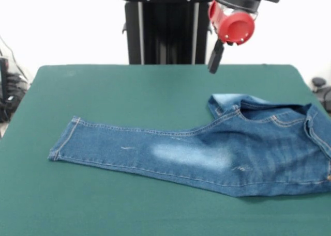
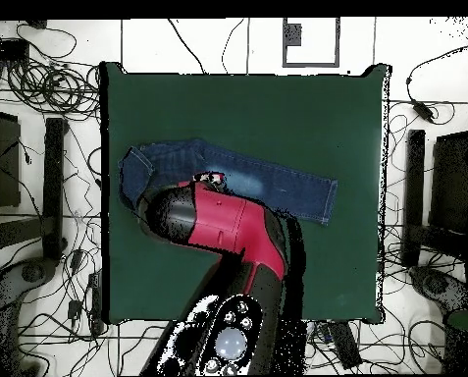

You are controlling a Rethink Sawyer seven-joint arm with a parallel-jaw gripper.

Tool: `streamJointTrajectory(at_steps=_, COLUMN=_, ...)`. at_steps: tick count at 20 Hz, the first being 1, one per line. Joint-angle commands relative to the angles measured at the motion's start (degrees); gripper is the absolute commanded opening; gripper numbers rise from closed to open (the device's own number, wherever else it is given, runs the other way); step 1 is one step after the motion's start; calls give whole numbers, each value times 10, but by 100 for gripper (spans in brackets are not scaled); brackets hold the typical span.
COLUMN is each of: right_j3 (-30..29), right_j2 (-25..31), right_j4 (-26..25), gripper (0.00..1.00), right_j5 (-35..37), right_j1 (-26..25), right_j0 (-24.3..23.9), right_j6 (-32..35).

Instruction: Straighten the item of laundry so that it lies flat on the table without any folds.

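Note:
The item of laundry [image 1: 207,153], a pair of blue jeans with a faded pale patch, lies on the green table [image 1: 129,91]. One leg stretches flat toward the left in the front view. At the right the waist end is bunched, with a pale hem folded over on top. My gripper [image 1: 215,58] hangs above the table behind the jeans' folded end, well clear of the cloth. In the overhead view the jeans [image 2: 277,187] lie across the table [image 2: 345,118], and the red arm [image 2: 233,231] covers their left lower part.
The jeans' waist end reaches the table's right edge in the front view. Tangled cables [image 2: 51,88] and dark stands [image 2: 414,196] lie on the floor around the table. A small dark object [image 1: 318,82] sits beyond the far right corner.

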State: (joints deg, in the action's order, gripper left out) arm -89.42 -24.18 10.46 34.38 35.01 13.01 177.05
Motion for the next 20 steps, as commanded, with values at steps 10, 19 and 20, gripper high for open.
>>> streamJointTrajectory(at_steps=10, right_j3=93, right_j2=31, right_j4=9, gripper=0, right_j5=109, right_j1=-77, right_j0=29, right_j6=81)
streamJointTrajectory(at_steps=19, right_j3=107, right_j2=25, right_j4=27, gripper=0, right_j5=90, right_j1=-105, right_j0=44, right_j6=112)
streamJointTrajectory(at_steps=20, right_j3=109, right_j2=24, right_j4=29, gripper=0, right_j5=89, right_j1=-107, right_j0=45, right_j6=114)
